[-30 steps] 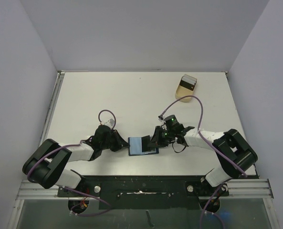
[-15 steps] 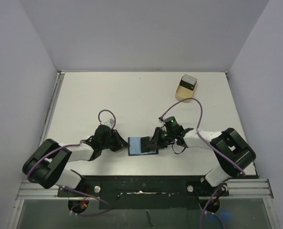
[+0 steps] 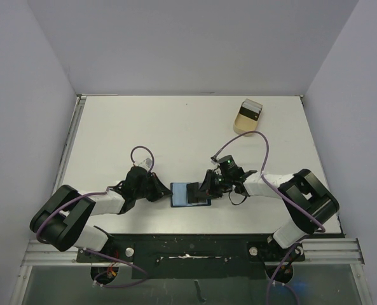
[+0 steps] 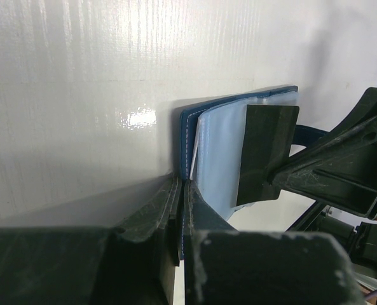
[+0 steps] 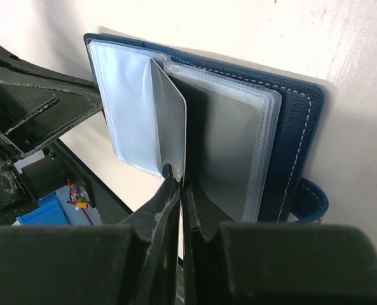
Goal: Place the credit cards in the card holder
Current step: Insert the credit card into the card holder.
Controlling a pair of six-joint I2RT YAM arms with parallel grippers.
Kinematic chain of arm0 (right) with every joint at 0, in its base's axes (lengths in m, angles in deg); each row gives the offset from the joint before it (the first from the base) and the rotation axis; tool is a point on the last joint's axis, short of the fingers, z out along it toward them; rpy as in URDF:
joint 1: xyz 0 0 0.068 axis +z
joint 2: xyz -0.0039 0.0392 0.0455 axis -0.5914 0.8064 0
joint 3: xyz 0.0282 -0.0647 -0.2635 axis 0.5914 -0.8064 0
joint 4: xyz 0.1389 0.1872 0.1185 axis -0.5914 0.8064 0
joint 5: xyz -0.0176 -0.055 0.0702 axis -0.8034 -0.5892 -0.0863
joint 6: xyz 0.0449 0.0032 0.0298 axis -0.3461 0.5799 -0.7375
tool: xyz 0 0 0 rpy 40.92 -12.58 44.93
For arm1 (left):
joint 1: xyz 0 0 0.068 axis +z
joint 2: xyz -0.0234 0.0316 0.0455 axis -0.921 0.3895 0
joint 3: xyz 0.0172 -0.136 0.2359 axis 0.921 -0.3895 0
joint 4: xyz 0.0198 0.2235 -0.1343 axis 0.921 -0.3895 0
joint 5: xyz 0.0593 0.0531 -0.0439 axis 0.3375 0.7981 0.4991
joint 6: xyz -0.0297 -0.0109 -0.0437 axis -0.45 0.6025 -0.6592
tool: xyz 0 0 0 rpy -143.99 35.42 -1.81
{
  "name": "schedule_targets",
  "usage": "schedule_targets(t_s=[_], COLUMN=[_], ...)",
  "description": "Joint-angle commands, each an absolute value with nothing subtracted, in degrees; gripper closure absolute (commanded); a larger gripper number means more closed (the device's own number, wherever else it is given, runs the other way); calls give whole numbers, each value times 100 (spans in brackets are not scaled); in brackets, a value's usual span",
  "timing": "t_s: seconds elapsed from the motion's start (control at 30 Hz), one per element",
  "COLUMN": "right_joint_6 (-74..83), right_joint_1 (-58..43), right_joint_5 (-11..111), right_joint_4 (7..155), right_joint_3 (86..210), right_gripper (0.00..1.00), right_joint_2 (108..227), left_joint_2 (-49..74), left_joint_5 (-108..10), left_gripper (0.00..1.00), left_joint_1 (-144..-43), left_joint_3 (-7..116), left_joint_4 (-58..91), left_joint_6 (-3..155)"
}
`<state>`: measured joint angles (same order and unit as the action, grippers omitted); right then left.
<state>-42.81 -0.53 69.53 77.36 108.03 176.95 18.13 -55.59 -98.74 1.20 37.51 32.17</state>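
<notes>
left fingers (image 4: 168,202) pinch the card holder (image 4: 185,130), right fingers (image 5: 168,194) clamp a credit card (image 5: 169,117) (standing on edge) over it.

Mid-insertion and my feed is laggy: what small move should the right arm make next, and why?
Probably push the card down between the clear sleeves of the card holder. The right gripper pinches it upright there, not visibly seated, while the left gripper clamps the cover.

no legible text, labels, brands, numbers or signs appear in any view; the card holder (image 5: 239,121), the card (image 4: 264,152) and the worktop (image 3: 175,127) show none.
</notes>
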Motion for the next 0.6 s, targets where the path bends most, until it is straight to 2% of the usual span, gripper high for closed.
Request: schedule_targets(t_s=[0.0,0.33,0.57], right_joint_6=[-4401,-4519,-4338], right_joint_1=[30,42,60], right_joint_5=[6523,6029,6388], right_joint_4=[7891,7990,7935], right_joint_3=[10691,10491,10647], right_gripper=[98,97,97], right_joint_2=[17510,17204,17524], left_joint_2=[1748,1753,1783], left_joint_5=[-5542,-5489,-5536], left_gripper=[100,100,100], left_joint_1=[-9863,-9863,-9863], left_joint_3=[221,221,245], left_joint_4=[3910,3853,3909], left_joint_6=[3323,3325,3333])
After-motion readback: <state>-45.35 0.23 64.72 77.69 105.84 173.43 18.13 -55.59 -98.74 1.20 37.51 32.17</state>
